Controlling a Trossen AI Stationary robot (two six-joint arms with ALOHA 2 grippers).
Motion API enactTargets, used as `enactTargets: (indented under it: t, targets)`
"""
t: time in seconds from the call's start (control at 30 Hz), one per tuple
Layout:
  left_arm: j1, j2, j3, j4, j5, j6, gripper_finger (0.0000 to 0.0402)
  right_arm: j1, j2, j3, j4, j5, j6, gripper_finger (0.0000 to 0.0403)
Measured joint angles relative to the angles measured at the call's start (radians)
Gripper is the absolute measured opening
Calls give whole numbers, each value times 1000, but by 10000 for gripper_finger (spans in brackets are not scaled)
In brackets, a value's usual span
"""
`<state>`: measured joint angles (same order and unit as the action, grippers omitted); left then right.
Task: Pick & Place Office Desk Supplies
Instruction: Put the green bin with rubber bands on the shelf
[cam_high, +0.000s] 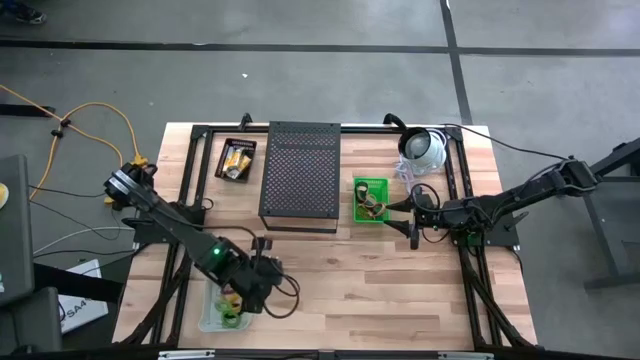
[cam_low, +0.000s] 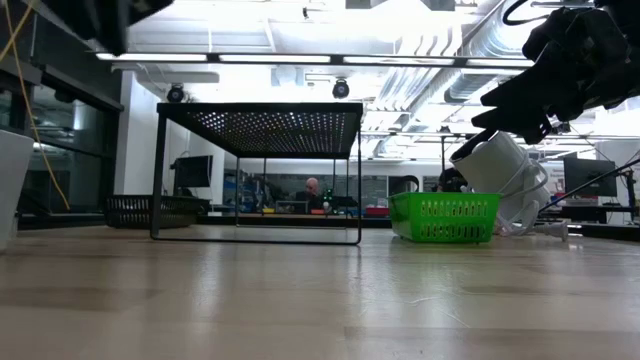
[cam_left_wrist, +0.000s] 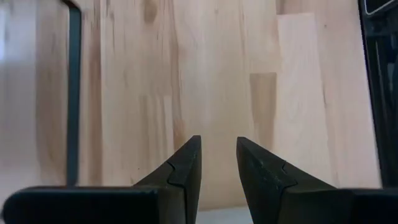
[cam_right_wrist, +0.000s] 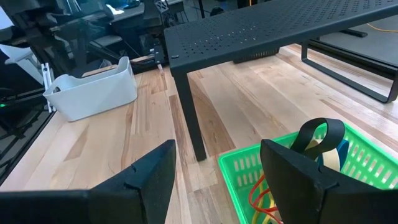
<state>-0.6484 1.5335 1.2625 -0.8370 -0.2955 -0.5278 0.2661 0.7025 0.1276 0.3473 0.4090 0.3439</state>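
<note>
The right gripper (cam_right_wrist: 217, 180), spread wide and empty, hangs just above the green basket (cam_right_wrist: 245, 171), where a black loop (cam_right_wrist: 320, 134) stands proud: light, springy-looking, probably best pinched across its upper arc.

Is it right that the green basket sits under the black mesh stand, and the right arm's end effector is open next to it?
Not quite. In the high view the green basket sits beside the black mesh stand, to its right, not under it. The right end effector is indeed open next to the basket.
</note>
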Motion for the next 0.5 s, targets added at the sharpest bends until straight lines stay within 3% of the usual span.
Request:
enactTargets:
  t: [0.23,0.5]
  targets:
    - [11,-104,0,42,-66,168,96,0,0,0,0,0,0,223]
    - [26,-280,0,0,-156,204,96,0,0,0,0,0,0,223]
